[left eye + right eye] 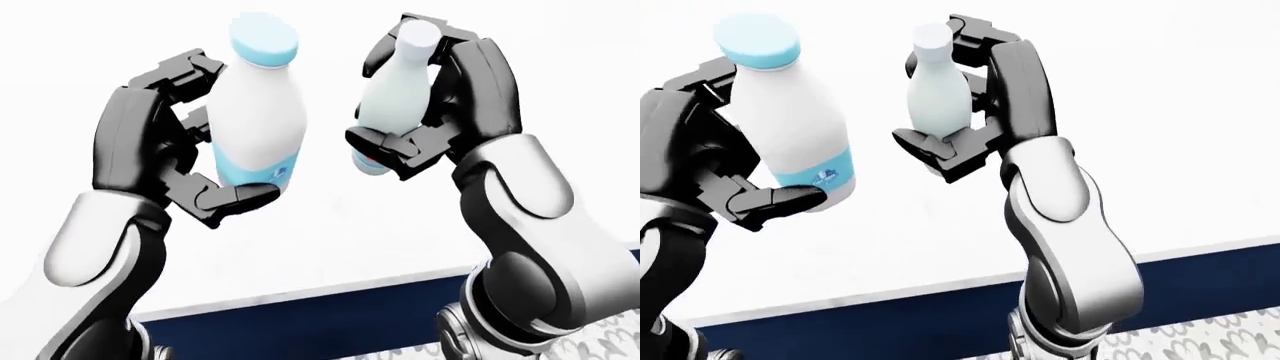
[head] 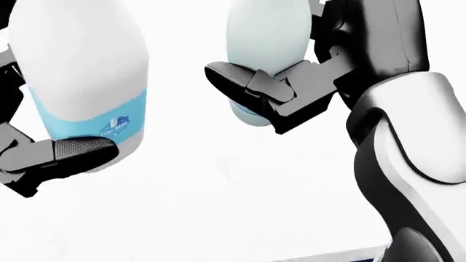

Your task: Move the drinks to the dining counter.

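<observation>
Each hand grips a drink, left hand round the milk, right hand round the bottle: smooth, probably slippery, best held mid-body.

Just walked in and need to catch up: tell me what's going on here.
The robot is carrying two drinks, one in each hand, raised over a white surface. Its left hand is closed round a milk bottle with a blue cap and blue label. Its right hand is closed round a smaller pale bottle with a white cap. Both bottles stand roughly upright and apart from each other. Neither has been set down; a dark blue band runs along the surface's lower edge.
</observation>
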Available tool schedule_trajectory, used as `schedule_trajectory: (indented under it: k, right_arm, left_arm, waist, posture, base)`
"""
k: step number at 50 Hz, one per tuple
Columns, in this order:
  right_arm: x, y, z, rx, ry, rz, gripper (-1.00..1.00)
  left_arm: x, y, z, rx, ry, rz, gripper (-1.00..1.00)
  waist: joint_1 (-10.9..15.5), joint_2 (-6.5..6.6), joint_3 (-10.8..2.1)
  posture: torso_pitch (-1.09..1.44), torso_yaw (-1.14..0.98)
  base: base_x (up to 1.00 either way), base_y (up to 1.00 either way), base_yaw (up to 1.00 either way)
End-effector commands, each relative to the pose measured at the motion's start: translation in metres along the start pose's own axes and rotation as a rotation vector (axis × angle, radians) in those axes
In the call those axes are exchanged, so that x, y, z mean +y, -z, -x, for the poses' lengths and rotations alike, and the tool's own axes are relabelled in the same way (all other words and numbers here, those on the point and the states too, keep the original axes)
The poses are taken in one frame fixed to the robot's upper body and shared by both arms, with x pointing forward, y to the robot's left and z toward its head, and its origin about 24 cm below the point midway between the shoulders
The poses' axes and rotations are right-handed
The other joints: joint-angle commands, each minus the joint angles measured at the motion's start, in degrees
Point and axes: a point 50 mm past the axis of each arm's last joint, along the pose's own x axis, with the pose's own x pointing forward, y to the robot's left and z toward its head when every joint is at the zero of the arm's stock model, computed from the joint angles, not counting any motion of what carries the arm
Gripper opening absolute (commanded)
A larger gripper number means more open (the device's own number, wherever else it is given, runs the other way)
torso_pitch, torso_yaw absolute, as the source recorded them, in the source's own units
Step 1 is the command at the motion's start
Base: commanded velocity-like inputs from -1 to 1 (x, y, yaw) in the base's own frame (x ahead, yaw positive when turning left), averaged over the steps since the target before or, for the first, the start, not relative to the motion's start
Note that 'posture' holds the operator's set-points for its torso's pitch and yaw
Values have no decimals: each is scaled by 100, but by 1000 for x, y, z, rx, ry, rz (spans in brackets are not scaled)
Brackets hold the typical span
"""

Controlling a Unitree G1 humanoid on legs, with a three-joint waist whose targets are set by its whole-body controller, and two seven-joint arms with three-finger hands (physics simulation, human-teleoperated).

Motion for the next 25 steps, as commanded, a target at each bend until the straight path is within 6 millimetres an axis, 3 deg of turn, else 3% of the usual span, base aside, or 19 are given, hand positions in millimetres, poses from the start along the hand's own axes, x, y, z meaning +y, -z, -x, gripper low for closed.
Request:
schedule_trajectory:
  k: [1, 9, 25]
  right_arm:
    - [-2, -19, 3, -109, 14, -1, -100]
    - [-2, -20, 2, -113, 16, -2, -100]
    - [-2, -17, 3, -114, 17, -8, -100]
  left_arm:
    - [3, -10, -1, -80, -30, -9, -100]
    - [4, 11, -27, -34, -45, -10, -100]
    - [6, 52, -43, 20, -93, -29, -100]
  waist:
    - [4, 3, -170]
    - [9, -23, -153]
    - [23, -65, -162]
  posture:
    - [0, 0]
    - [0, 0]
    - [0, 0]
  base:
    - [0, 0, 0]
    - [0, 0, 0]
    - [0, 0, 0]
